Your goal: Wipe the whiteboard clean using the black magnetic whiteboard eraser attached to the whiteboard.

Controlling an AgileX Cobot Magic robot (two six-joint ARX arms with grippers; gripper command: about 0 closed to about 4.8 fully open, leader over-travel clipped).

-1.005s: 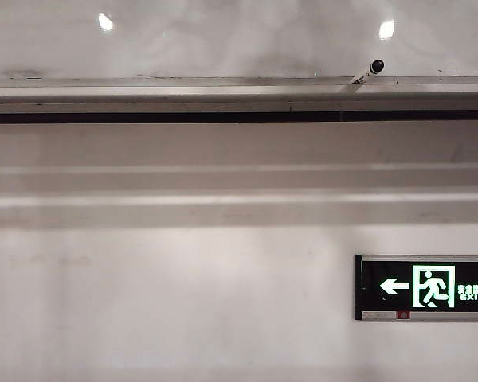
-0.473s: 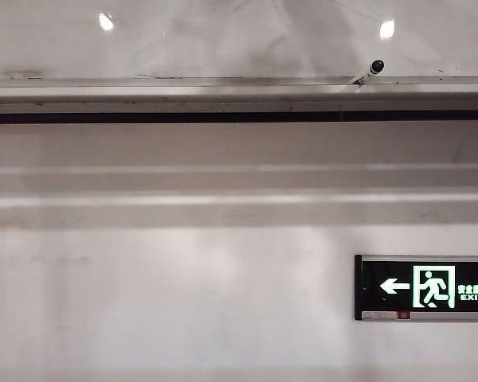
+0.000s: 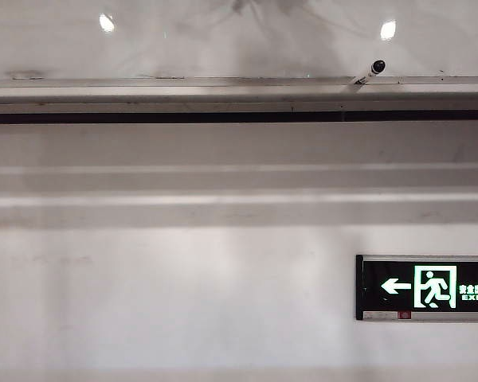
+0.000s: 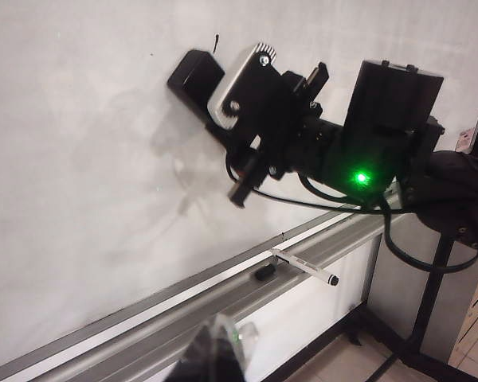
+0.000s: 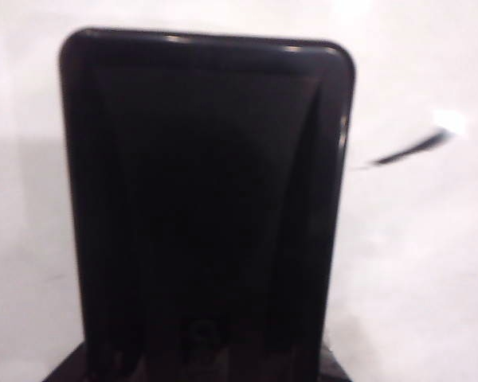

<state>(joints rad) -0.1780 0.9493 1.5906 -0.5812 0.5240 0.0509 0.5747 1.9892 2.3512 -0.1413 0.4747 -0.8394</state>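
Note:
The whiteboard (image 3: pixel 239 40) runs glossy along the top of the exterior view, where neither gripper shows. In the left wrist view my right gripper (image 4: pixel 211 87) presses the black eraser (image 4: pixel 193 73) flat against the whiteboard (image 4: pixel 80 175), its jaws shut on the eraser's sides. The eraser (image 5: pixel 207 199) fills most of the right wrist view, with whiteboard (image 5: pixel 430 263) around it and a short dark stroke (image 5: pixel 406 150) beside it. My left gripper (image 4: pixel 215 358) hangs below the ledge, away from the board, its fingers together and holding nothing.
A long silver ledge (image 3: pixel 223 91) (image 4: pixel 223 294) edges the board. A marker (image 3: pixel 368 72) (image 4: pixel 303 267) and a small black piece (image 4: pixel 264 272) lie on it. A green exit sign (image 3: pixel 425 287) hangs on the matte wall below. The board's dark stand (image 4: pixel 430 302) reaches the floor.
In the exterior view a dark reflection has spread into the top middle of the whiteboard. Ledge, marker and sign stay where they were.

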